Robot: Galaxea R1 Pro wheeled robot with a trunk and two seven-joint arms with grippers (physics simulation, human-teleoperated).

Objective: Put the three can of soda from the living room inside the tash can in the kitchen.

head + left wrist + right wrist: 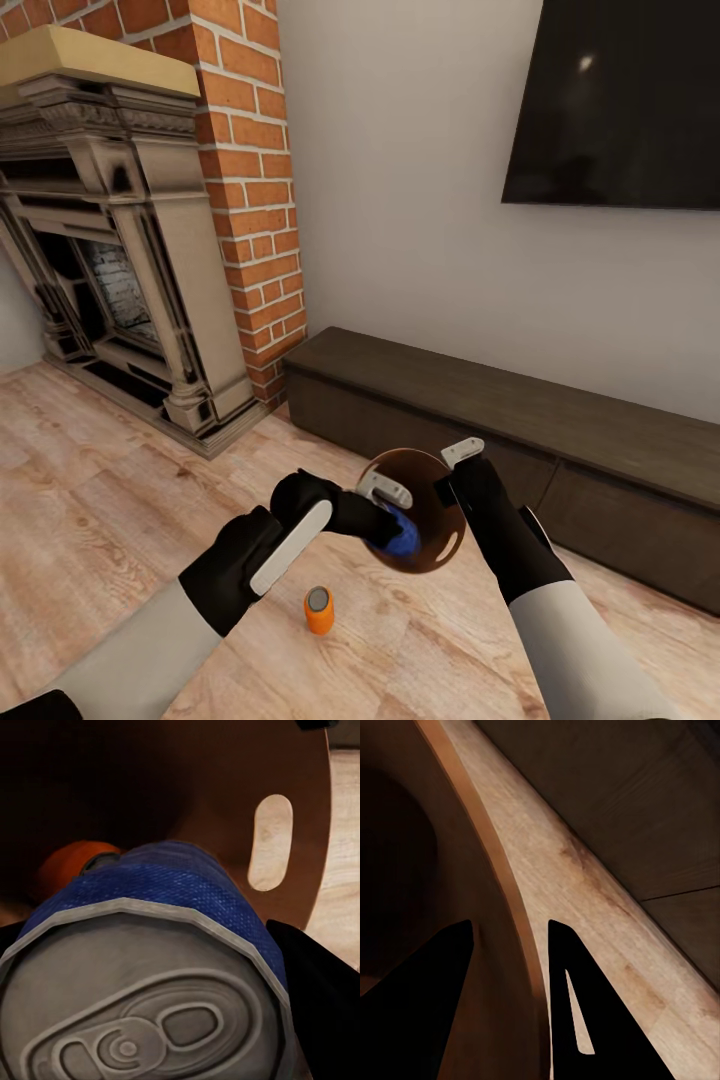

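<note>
Right gripper fingers clench the trash can rim, tilting it toward the left gripper, which grips the blue can inside its mouth. One orange can already inside; another on floor.

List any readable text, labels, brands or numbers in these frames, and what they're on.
None readable.
Blue soda can: plain blue wall, embossed pull tab on top, no lettering.
Orange soda can on the floor: no label.
Second orange can inside the trash can: no marking visible.
TV: dark screen, no logo visible.
</note>
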